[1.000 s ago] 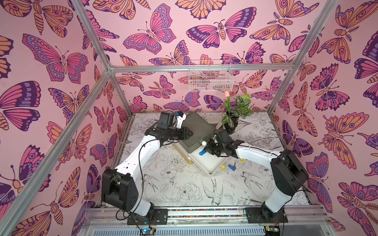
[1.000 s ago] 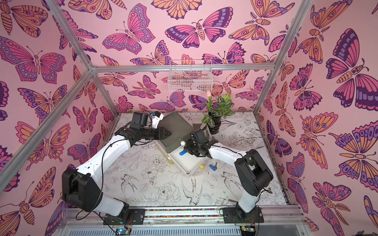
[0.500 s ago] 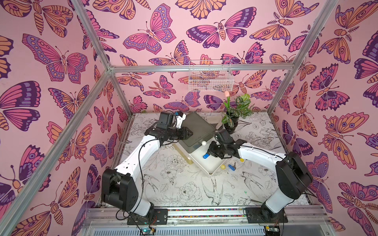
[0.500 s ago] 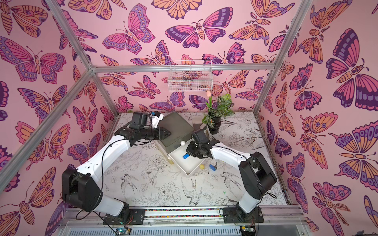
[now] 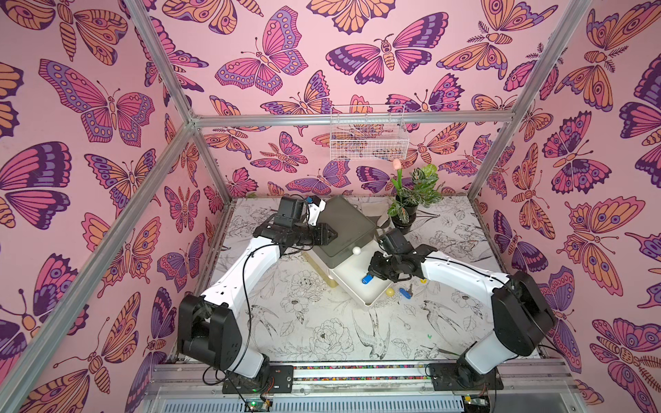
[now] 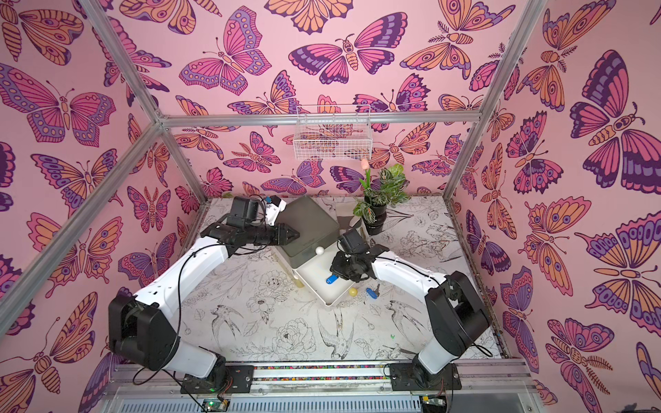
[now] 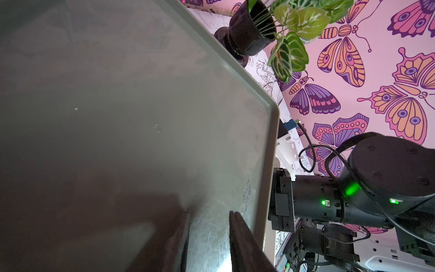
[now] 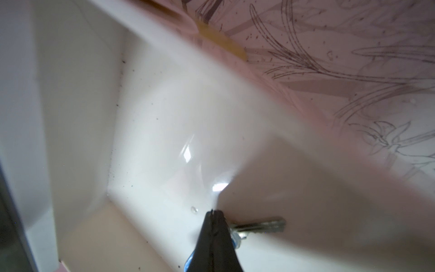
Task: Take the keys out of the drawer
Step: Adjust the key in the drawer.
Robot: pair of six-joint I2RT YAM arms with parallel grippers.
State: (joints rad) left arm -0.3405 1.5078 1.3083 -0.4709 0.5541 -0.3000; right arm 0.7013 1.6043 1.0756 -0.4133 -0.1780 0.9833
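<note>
The white drawer (image 5: 348, 282) (image 6: 314, 282) stands pulled out of a small grey-topped cabinet (image 5: 343, 221). My right gripper (image 5: 372, 275) (image 8: 213, 212) hangs over the drawer near its front, shut on one of the keys by its blue tag (image 5: 367, 279) (image 6: 332, 278). The metal blade (image 8: 259, 227) of this key sticks out sideways past the fingers. Another blue-tagged key (image 5: 404, 293) (image 6: 372, 293) lies on the table just outside the drawer. My left gripper (image 5: 332, 236) (image 7: 208, 212) rests on the cabinet top (image 7: 117, 117), its fingers apart and holding nothing.
A potted plant (image 5: 406, 211) stands to the right of the cabinet, and a wire basket (image 5: 368, 136) hangs on the back wall. A white knob (image 5: 356, 250) sticks out of the cabinet front. A yellow round piece (image 5: 390, 292) sits at the drawer's front.
My right gripper has carried the blue-tagged key along the drawer toward its front, away from the cabinet. The left arm has stayed still.
</note>
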